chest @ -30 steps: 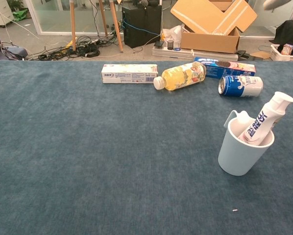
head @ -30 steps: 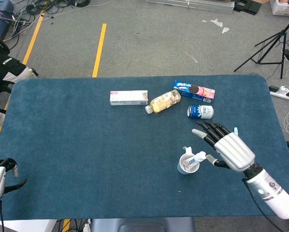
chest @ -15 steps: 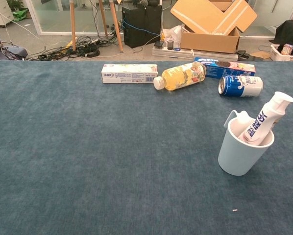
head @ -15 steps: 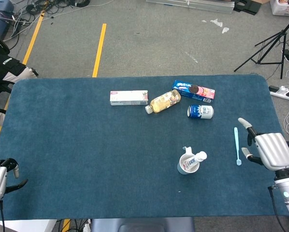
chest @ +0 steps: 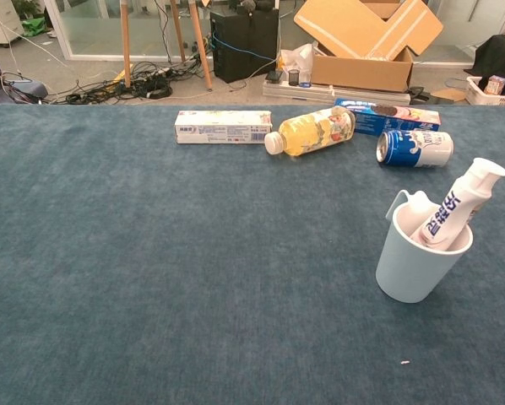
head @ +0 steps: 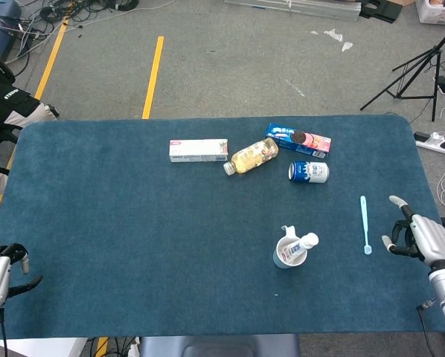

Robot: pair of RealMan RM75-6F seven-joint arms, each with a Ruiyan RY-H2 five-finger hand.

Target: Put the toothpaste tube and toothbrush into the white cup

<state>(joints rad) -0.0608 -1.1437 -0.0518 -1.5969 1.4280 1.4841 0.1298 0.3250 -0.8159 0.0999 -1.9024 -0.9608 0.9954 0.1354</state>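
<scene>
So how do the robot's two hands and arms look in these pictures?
Only the head view shows them. The right hand has a silver-grey shell on its back and black fingers with pale tips; behind it comes a white forearm with a thin dark cable alongside. The left hand has the same silver-grey shell and black fingers, and a dark cable hangs below it. No markings are readable.

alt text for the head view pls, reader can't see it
On a blue table, a white cup holds a toothpaste tube, while the toothbrush lies flat to its right, untouched. The right hand sits empty near the table's right edge, the left hand at the lower left corner. A toothpaste box, bottle, cookie pack and can lie farther back.
</scene>
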